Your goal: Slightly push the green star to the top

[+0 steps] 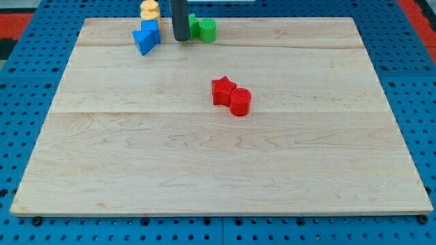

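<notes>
The green star [193,24] lies near the top edge of the wooden board [218,163], partly hidden behind my dark rod. My tip [181,39] rests on the board just left of the star and slightly below it; I cannot tell whether they touch. A green cylinder [209,30] sits right against the star's right side.
Left of my tip stand a yellow block [149,9] at the board's top edge, a blue cube [150,27] below it and a blue triangle [144,43] below that. A red star [221,90] and a red cylinder [240,103] touch each other near the board's middle.
</notes>
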